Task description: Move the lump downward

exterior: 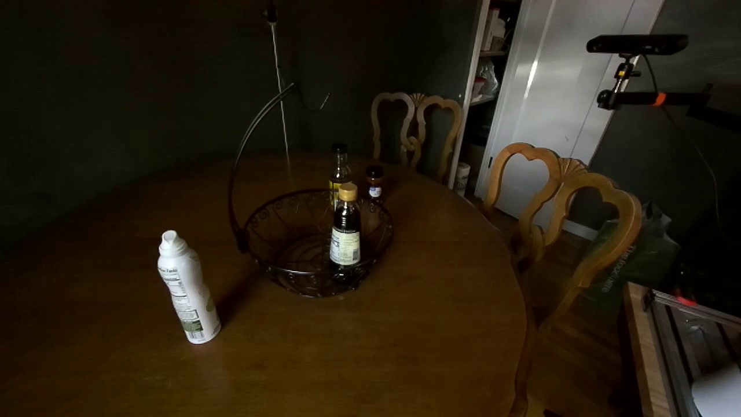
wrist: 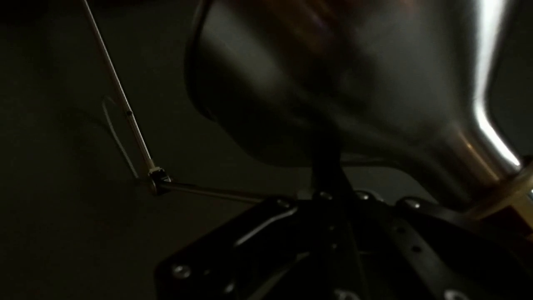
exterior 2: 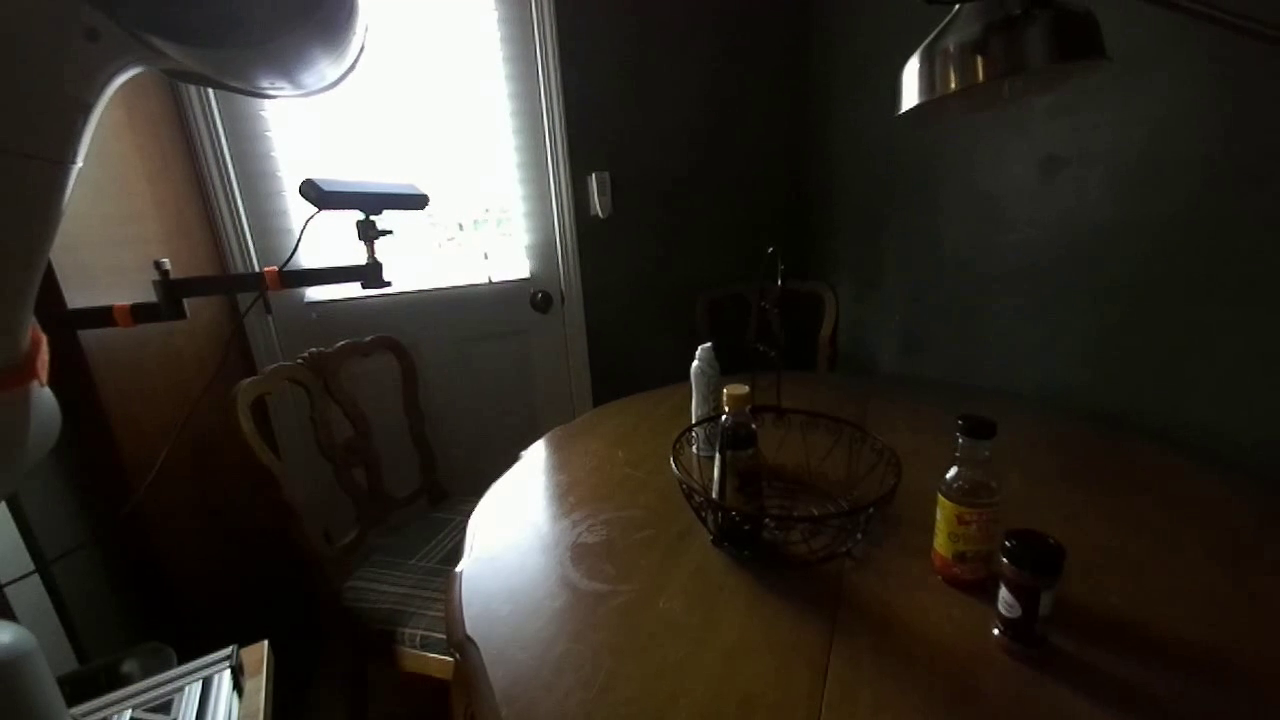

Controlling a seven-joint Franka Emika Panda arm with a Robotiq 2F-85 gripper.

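The lump is a pendant lamp with a metallic bronze-grey shade, at the top right in an exterior view, high above the table. The shade also fills the upper right of the wrist view, its rim toward the left and its narrow neck toward the lower right. My gripper shows dark at the bottom of the wrist view. Its fingers are together, and their tips overlap the side of the shade; I cannot tell whether they touch it. The exterior views do not clearly show the gripper; the arm enters one at the upper left.
A wire basket with an arched handle stands on the round table, a dark bottle at it. A white bottle, a sauce bottle and a small jar stand around. A jointed rod is near the lamp.
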